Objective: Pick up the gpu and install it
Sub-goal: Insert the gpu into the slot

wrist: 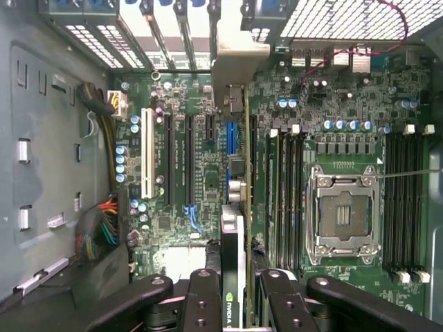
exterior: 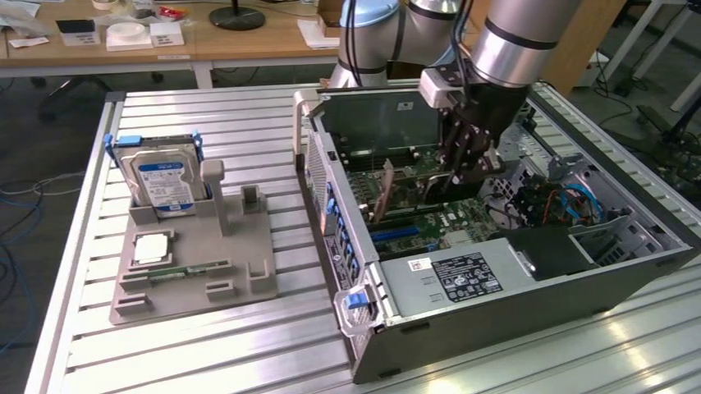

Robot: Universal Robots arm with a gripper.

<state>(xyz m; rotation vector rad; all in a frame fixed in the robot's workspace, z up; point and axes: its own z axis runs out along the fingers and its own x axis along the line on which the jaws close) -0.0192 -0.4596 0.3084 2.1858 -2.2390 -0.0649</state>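
Grasping the gpu (exterior: 416,182) from above, the gripper (exterior: 465,176) stands inside the open computer case (exterior: 526,304), fingers (wrist: 204,297) clenched on both flat faces of the card.

**Orientation of the gpu**
- The card stands on edge, board upright to the motherboard (exterior: 438,222).
- In the exterior view its long axis runs roughly from 9 o'clock to 3 o'clock. The silver bracket end points to 9 o'clock, at the slotted rear wall of the case, and the other end sits under the gripper.
- In the wrist view the card (wrist: 234,242) appears edge-on, parallel to the black slots (wrist: 178,159) and in line with the blue slot (wrist: 232,138). Whether it is seated cannot be told.

**Edges and clearance**
- The black slots lie on one side of the card and the memory slots (wrist: 284,194) just beside it on the other, with the processor socket (wrist: 344,214) beyond them.
- In the exterior view the power supply (exterior: 460,275) lies at 5 o'clock of the gripper, and the cables (exterior: 564,205) are near at 3 o'clock.
- The case is open on top – the arm enters there.
- Well apart at 9 o'clock, a hard drive (exterior: 164,176) stands upright in a grey tray (exterior: 235,263) on the table (exterior: 219,123).
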